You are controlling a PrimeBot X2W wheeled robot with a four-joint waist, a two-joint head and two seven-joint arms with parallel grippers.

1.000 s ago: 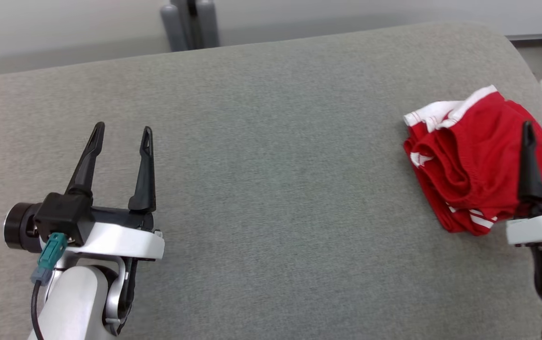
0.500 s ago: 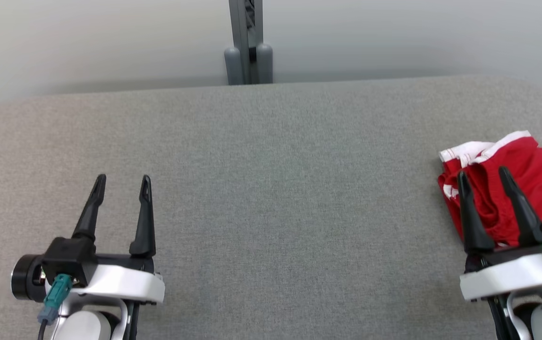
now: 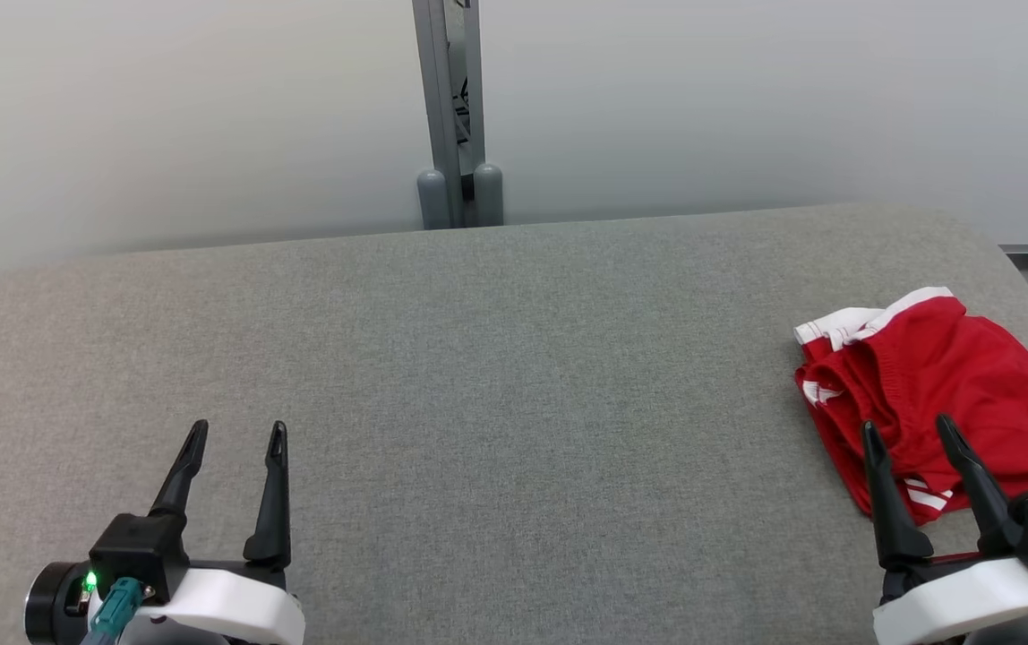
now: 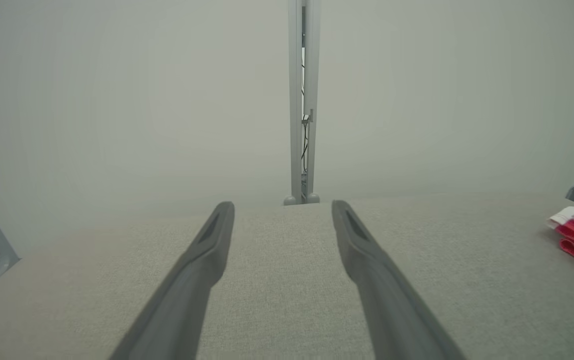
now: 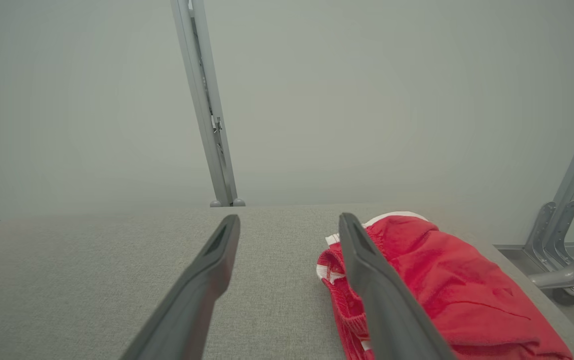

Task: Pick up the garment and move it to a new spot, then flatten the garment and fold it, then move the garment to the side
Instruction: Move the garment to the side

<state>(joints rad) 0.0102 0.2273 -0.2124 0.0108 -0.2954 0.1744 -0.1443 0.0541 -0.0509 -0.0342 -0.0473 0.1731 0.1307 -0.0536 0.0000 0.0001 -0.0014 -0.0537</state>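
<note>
Fig.: Red shorts (image 3: 944, 385), white-trimmed, lie in a loosely folded bundle at far R of grey padded table (image 3: 514, 376). R gripper (image 3: 905, 426) near their front edge, jaws apart, empty. L gripper (image 3: 238, 428) well apart, likewise spread, empty. Shorts look set aside already. Best next: draw R arm straight back w/o snagging hem.

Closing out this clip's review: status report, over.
Left gripper open, empty, over grey fabric-covered table. Right gripper open, empty, by near edge of red cloth garment with white trim. Garment lies bundled at table's right end. Nothing in the way.
</note>
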